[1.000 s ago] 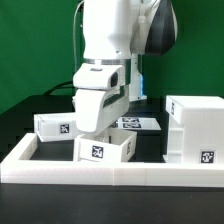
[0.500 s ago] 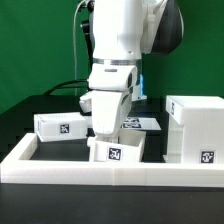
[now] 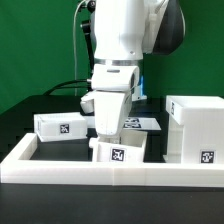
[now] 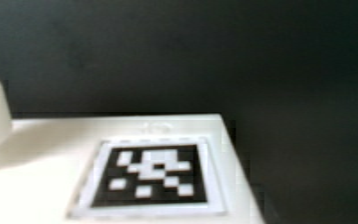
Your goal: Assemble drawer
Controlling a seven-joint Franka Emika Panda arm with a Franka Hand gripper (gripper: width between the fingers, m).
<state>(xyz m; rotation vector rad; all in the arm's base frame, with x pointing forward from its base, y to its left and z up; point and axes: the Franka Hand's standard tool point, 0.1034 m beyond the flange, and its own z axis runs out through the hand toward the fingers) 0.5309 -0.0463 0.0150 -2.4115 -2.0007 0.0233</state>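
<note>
On the exterior view's left, a small tray [image 3: 58,127] of matte white plastic sits on the black table [image 3: 45,148], its square black-and-white tag [image 3: 66,128] turned toward me. It lies behind the low white rim [image 3: 60,168] that borders the table along the front. Just to its right the white Panda arm [image 3: 125,40] comes straight down, and its gripper [image 3: 111,137] hangs low over a second small tray [image 3: 122,152], which sits near the rim about midway across the table and also shows a tag [image 3: 115,154] on its near side. From where I stand the arm's bulk hides the fingertips, so I cannot tell how wide the claw is or whether it has hold of this tray. The wrist view gives no help either: it looks down close on the same tray [image 4: 51,150] and the tag [image 4: 153,172] on it, with dark table beyond, and the claw tips do not show plainly. Behind the arm, farther back, the marker board [image 3: 147,122] lies flat on the table. Farthest right stands the large case [image 3: 195,125], upright, a cube-like white block with a small tag [image 3: 207,156] low on its front, set just beside the second tray but apart from it.
</note>
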